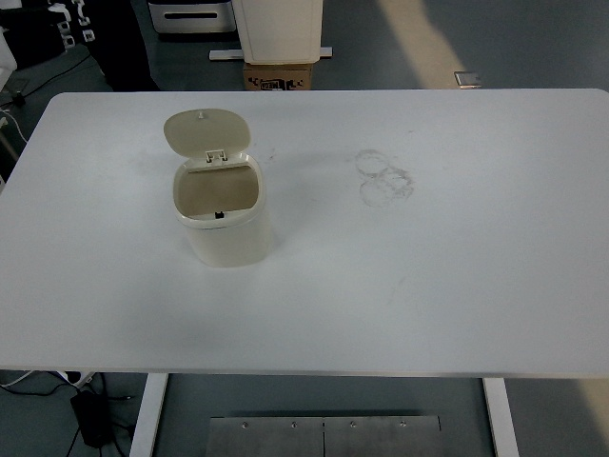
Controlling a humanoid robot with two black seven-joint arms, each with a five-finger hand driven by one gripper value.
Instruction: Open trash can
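Observation:
A small cream trash can [226,231] stands upright on the white table [428,276], left of the middle. Its lid [206,131] is swung up and back on the far hinge, and the brownish inside [218,188] shows through the open mouth. Part of my left arm shows at the upper left corner of the top view.
Faint ring marks [385,178] stain the table right of the can. Beyond the far edge stand a cardboard box [279,76] and a white unit [279,29]. Cables [43,381] lie on the floor at the lower left, by the table leg [147,414].

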